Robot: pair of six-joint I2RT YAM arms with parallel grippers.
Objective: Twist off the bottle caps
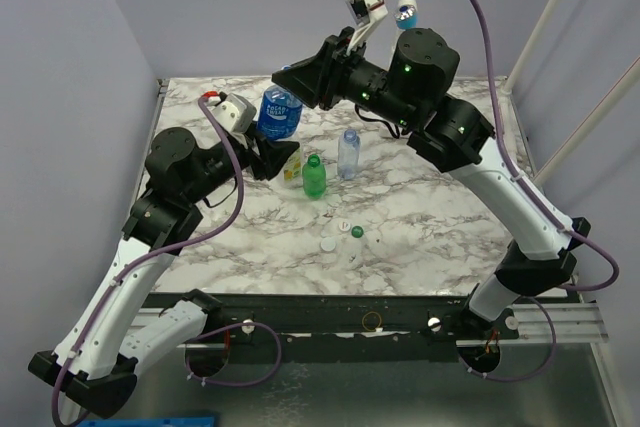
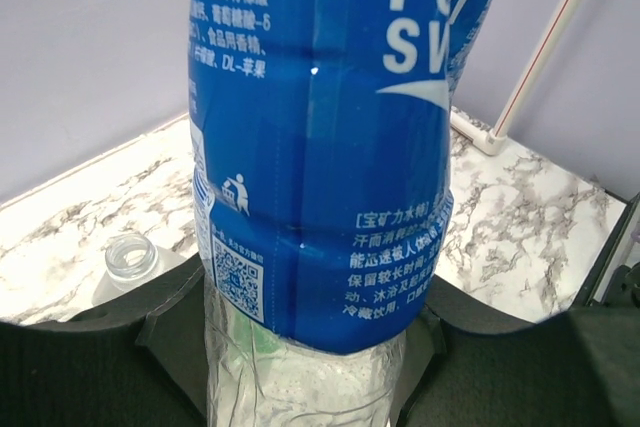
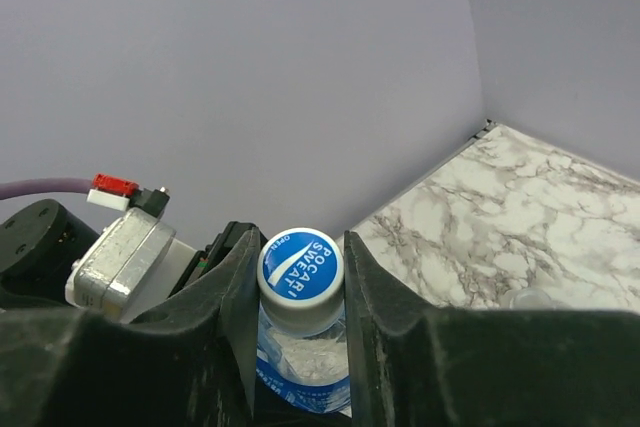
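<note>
A bottle with a blue label (image 1: 280, 112) is held up over the back left of the marble table. My left gripper (image 1: 270, 150) is shut on its clear lower body (image 2: 300, 377), one dark finger (image 2: 170, 332) on each side. Its cap (image 3: 300, 265) is blue on top with a white rim. My right gripper (image 3: 300, 277) is shut on this cap from the right, with a finger (image 3: 235, 297) pressed against each side. From the top view the right gripper (image 1: 292, 77) hides the cap.
A green bottle (image 1: 314, 175) and a small clear bottle (image 1: 348, 152) stand mid-table. A yellowish-labelled bottle (image 1: 292, 163) sits beside the left gripper. An open bottle neck (image 2: 130, 255) shows to the left. Loose caps, white (image 1: 328, 244) and green (image 1: 357, 232), lie near the front.
</note>
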